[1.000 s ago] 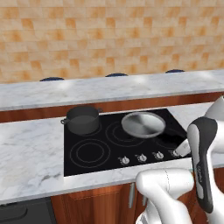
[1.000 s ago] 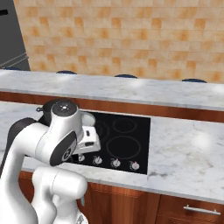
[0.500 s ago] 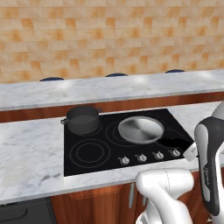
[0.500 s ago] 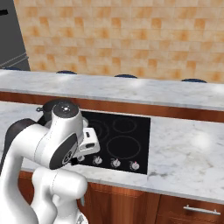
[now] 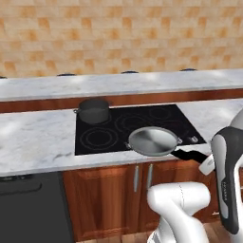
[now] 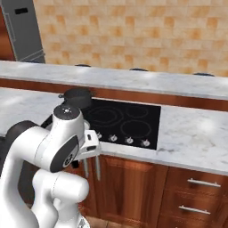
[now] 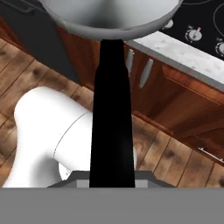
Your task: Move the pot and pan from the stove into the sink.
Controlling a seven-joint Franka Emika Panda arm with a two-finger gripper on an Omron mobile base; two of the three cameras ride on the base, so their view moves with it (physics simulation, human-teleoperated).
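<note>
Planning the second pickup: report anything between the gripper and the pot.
The gripper is busy: it carries the pan by its handle, past the stove's front edge. The pot sits on the rear-left burner; the held pan hangs between them.

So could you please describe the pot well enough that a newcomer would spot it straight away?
Find the black cooktop set in the marble counter. The pot stands on its back-left burner: round, deep, dark grey, unlike the shallow silver pan with the long black handle.
</note>
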